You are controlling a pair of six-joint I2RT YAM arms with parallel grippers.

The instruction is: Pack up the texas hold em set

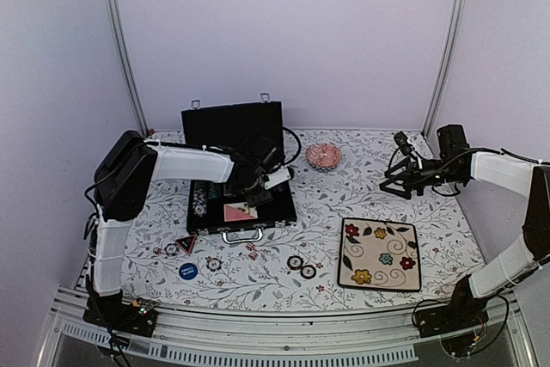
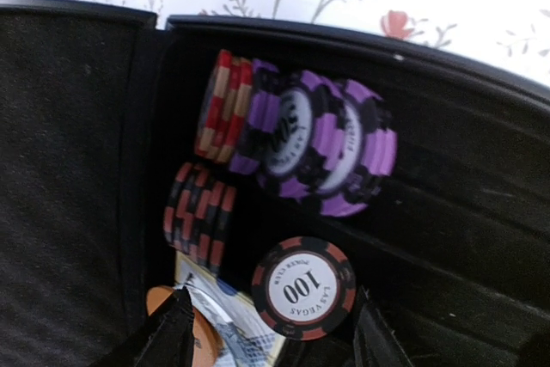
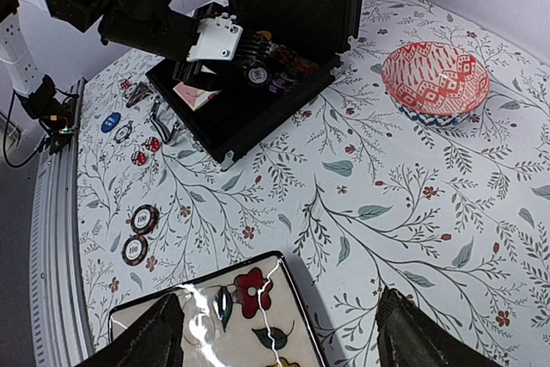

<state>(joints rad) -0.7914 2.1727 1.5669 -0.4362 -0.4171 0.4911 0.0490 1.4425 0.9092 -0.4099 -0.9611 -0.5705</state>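
Note:
The black case point(image 1: 206, 221) lies open on the table with its lid point(image 1: 232, 125) upright. My left gripper point(image 1: 256, 192) hangs inside it, open. In the left wrist view a black-and-red 100 chip point(image 2: 303, 288) lies flat between the spread fingers point(image 2: 174, 335), untouched by the left one. Purple chips point(image 2: 322, 145), red chips point(image 2: 223, 105) and a black-red stack point(image 2: 199, 212) stand on edge in the case slots, beside a card deck point(image 2: 230, 326). Two loose chips point(image 1: 301, 266), a blue button point(image 1: 187, 270) and dice point(image 3: 144, 151) lie on the table. My right gripper point(image 1: 400, 183) is open and empty.
A cream flowered plate point(image 1: 380, 253) lies at the front right, just in front of the right gripper point(image 3: 284, 337). A pink patterned bowl point(image 1: 323, 155) stands right of the case. More chips point(image 1: 214, 264) and a red triangular piece point(image 1: 186, 242) lie in front of the case.

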